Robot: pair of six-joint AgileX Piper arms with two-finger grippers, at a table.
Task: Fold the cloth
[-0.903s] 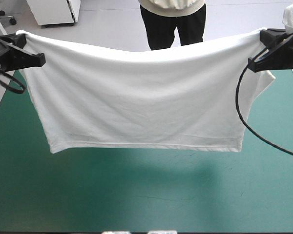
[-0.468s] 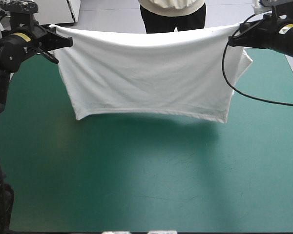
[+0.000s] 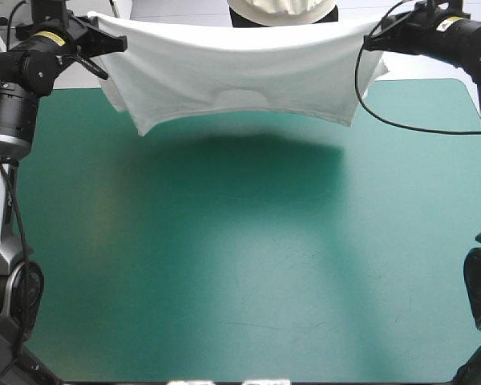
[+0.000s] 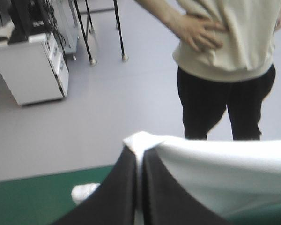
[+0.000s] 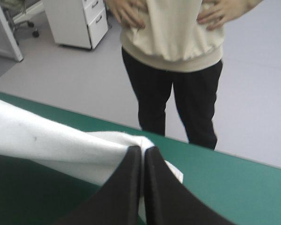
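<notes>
Two grippers: both hold the T-shirt (image 3: 240, 68) up in the air, one at each upper corner of the high view.
Left gripper (image 4: 139, 154): the black fingers are pressed together into one pointed arch, and a thin white line of cloth runs between them. A small bunched corner of the T-shirt sits over the fingertips.
Right gripper (image 5: 143, 151): the same grip, with the fingers nearly closed on a pinched corner of the cloth. The white sheet goes away from the tips to one side.
Left gripper, high view: it is at the upper left of the frame and points toward the middle.
Right gripper, high view: it is at the upper right of the frame and points toward the middle, facing the left one.
T-shirt, place: it is stretched between the two grippers along the top of the high view, above the far part of the table.
T-shirt, shape: the top edge sags a little in the middle. The lower edge hangs free and comes to a point at the lower left. A curved seam shows near the centre.
Shadow (image 3: 256, 148): a dark band lies on the cover, just below the lower edge of the cloth in the frame.
Teal-green cover (image 3: 240, 273): it fills the middle and the lower part of the high view.
</notes>
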